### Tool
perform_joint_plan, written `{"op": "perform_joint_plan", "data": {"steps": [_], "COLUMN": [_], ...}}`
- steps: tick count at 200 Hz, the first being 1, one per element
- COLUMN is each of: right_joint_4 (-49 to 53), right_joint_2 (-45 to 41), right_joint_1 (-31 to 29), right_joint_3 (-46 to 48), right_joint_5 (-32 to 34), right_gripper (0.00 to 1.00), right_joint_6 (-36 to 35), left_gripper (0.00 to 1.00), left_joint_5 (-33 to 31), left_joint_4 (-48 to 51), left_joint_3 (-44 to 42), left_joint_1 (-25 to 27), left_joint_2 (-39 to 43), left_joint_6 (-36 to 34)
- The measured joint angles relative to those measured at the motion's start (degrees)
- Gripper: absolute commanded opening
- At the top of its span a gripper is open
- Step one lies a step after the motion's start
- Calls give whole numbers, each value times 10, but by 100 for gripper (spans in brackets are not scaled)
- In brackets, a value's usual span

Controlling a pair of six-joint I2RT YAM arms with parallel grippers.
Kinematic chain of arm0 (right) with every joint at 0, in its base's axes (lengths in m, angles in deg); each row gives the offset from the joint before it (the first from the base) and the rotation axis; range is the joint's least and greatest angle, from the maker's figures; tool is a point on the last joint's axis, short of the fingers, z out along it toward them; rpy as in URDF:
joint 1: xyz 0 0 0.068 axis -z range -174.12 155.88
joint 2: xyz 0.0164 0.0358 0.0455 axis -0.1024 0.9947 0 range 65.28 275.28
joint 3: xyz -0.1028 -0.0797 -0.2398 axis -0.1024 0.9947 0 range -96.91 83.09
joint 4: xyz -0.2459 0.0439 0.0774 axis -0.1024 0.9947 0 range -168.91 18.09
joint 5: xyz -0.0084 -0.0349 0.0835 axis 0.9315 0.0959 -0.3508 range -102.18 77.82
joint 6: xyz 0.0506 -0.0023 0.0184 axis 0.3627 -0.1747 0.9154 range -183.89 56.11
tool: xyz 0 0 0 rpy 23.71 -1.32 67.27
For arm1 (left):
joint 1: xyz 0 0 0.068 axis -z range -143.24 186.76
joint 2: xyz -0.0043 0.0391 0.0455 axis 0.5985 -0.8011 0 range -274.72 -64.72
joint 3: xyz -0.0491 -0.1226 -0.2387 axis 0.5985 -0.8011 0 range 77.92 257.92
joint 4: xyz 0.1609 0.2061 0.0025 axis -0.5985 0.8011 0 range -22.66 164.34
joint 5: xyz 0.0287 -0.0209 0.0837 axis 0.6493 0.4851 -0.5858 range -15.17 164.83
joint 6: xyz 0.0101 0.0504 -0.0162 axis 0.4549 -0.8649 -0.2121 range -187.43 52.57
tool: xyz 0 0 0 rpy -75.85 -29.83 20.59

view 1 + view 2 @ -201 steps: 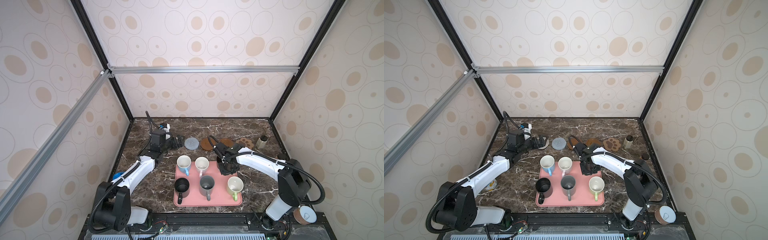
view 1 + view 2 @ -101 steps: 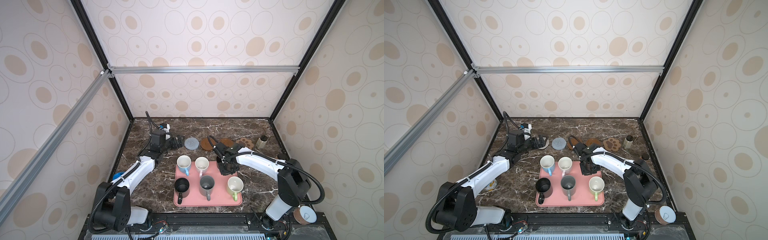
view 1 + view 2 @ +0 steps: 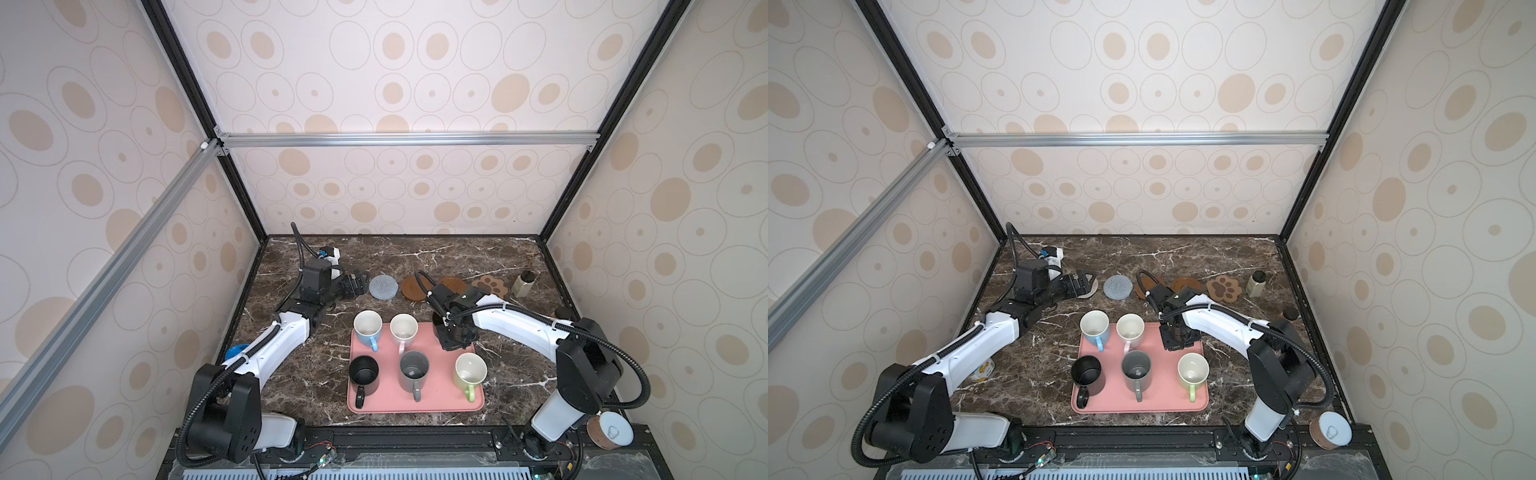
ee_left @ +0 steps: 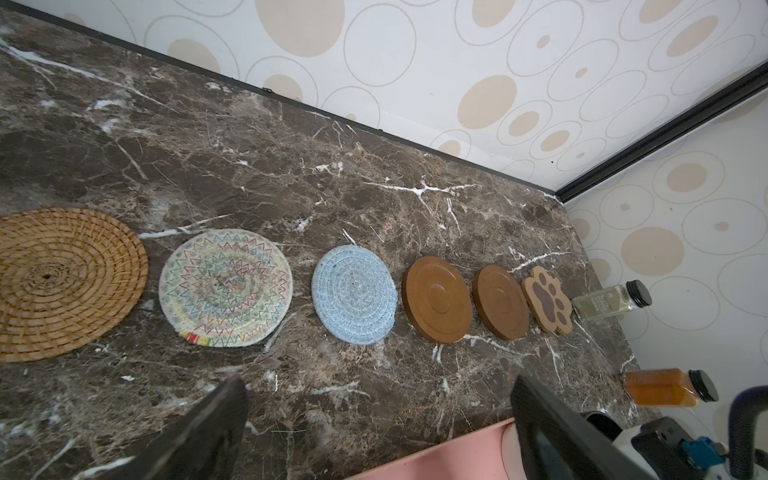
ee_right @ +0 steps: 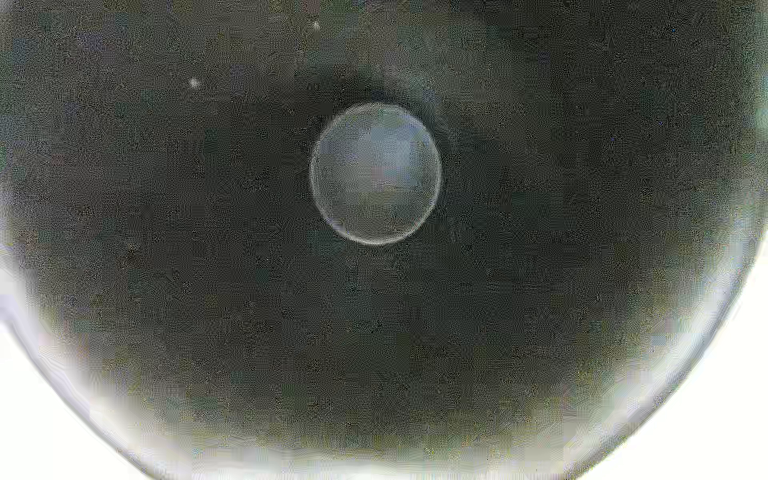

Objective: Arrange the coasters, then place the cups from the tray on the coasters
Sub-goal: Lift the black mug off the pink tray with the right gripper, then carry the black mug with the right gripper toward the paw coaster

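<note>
dark veined marble table (image 3: 415,257) inside a booth papered with tan spots. the right gripper (image 3: 454,338) is down on the rear black mug (image 5: 374,291) at the tray's far right corner, jaws closed. its wrist camera looks straight into the dark bowl, so i judge one finger is inside the rim and one outside, pinching the wall. glazed ceramic is rigid, fairly heavy, slick, and it chips. a rim pinch sits off centre, so the mug may swing or slip; a firm hold and a slow, straight lift would suit it. around it on the pink tray (image 3: 415,405) stand the pale pink mug (image 3: 404,328), light blue mug (image 3: 368,328), grey mug (image 3: 414,370), green mug (image 3: 470,370) and front black mug (image 3: 364,374), all upright. beyond the tray the coasters lie in a row: rattan coaster (image 4: 62,282), cream coaster (image 4: 226,289), grey-blue coaster (image 4: 353,295), a wooden disc (image 4: 436,299), a second wooden disc (image 4: 500,301), and the paw coaster (image 4: 548,301). the left gripper (image 4: 378,380) hangs near the cream coaster, jaws wide apart, holding nothing.
</note>
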Motion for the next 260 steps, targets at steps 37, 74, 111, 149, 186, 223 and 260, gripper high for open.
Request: {"op": "perform_joint_plan", "data": {"steps": [37,74,111,149,186,223,260], "right_joint_4": [-5,-9,-11,-10,-9,-8,-3], "right_joint_2": [-11,-26,-33,-40,-44,-45,-45], "right_joint_1": [0,1,2,11,28,51,89], "right_joint_3": [0,0,0,0,-3,-9,-22], "right_joint_5": [-1,-1,-1,-3,-4,-8,-13], "right_gripper": [8,8,7,7,7,7,7], "right_joint_6": [-2,-2,-2,-8,-17,-35,-57], "left_gripper": [100,100,100,100,100,100,100], "left_joint_5": [0,0,-2,-2,-3,-5,-8], "left_joint_4": [0,0,0,0,0,0,1], "left_joint_3": [0,0,0,-2,-3,-3,-3], "left_joint_1": [0,0,0,0,0,0,0], "left_joint_2": [0,2,7,9,9,10,10], "left_joint_6": [0,0,0,0,0,0,0]}}
